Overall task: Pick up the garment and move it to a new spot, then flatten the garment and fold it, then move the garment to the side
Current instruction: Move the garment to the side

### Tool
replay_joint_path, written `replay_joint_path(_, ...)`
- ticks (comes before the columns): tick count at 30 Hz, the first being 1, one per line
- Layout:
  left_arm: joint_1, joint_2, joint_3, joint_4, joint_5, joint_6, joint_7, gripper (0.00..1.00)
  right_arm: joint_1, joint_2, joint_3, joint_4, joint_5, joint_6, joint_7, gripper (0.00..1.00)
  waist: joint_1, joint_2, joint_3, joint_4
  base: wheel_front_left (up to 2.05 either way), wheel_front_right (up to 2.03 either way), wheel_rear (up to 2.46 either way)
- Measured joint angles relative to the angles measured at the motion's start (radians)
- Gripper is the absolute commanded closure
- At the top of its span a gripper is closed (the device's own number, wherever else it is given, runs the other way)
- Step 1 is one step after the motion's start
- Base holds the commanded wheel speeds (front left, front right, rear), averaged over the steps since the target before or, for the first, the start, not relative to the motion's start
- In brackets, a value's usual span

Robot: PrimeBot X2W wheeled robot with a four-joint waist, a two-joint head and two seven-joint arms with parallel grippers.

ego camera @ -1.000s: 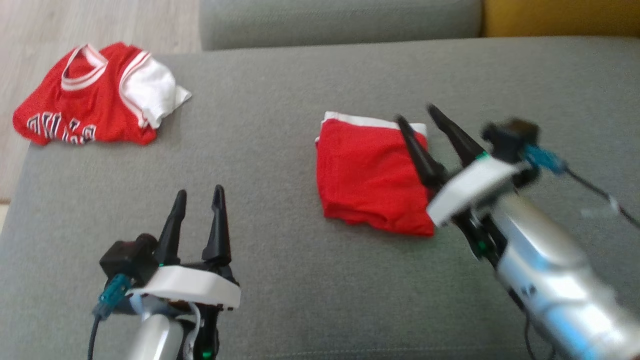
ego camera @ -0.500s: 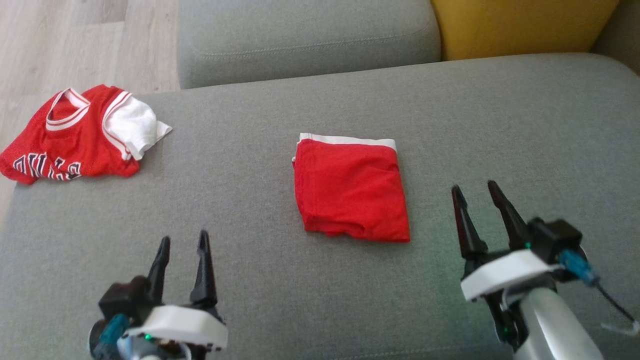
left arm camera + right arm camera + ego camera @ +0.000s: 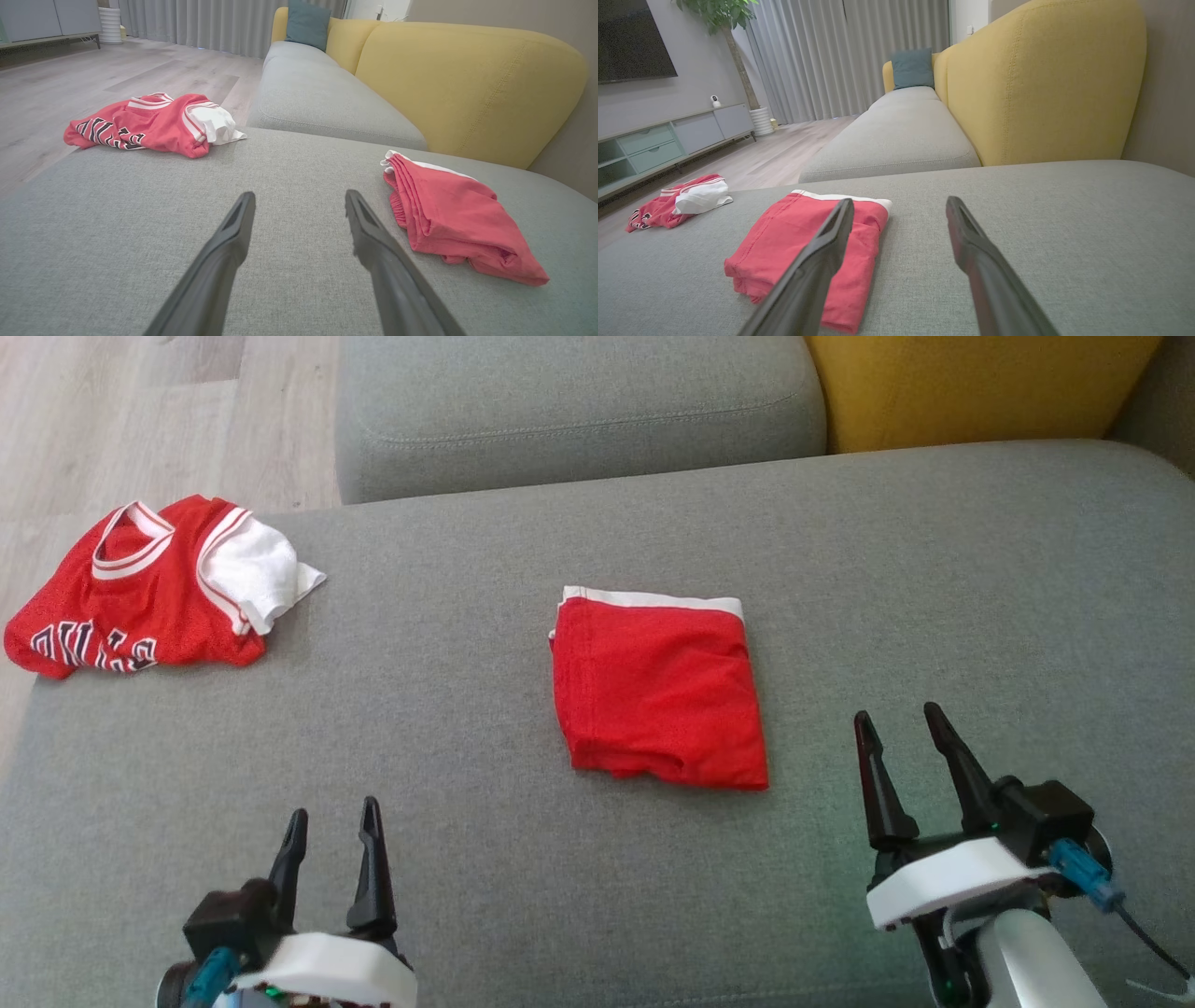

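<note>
On the grey sofa seat point(image 3: 485, 859), left to right: one crumpled red jersey point(image 3: 121, 607) at the far corner; one left gripper point(image 3: 334, 807), open, empty; one folded red shorts point(image 3: 653, 691) mid-seat; one right gripper point(image 3: 896, 712), open, empty. Right wrist view adds one television point(image 3: 630, 39), one plant point(image 3: 717, 9).

You've got bare grey seat point(image 3: 448, 756) between the left gripper point(image 3: 333, 806) and the folded red shorts point(image 3: 658, 691), and more open seat right of the shorts, beyond the right gripper point(image 3: 896, 709). Both grippers have fingers spread, off the cloth. Crumpled red jersey point(image 3: 140, 588) sits at the far-left seat edge, well apart from the shorts. Behind, the second grey cushion point(image 3: 569, 411) and yellow backrest point(image 3: 971, 383) wall off the far side.
</note>
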Motion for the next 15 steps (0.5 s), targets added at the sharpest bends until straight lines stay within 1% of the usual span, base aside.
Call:
replay_joint_path(3,0.0,-0.002,0.001,0.006,0.0,-0.008,0.0,0.0,0.0,0.002,0.0,-0.009,0.0,0.0,0.002,0.0,0.0,0.0,0.002,0.001,0.0,0.0,0.0)
replay_joint_path(15,0.0,-0.003,0.004,0.011,0.016,-0.017,0.0,0.0,0.001,0.004,-0.003,-0.022,0.0,0.0,0.018,0.0,0.0,0.0,0.005,0.009,0.0,0.0,0.0)
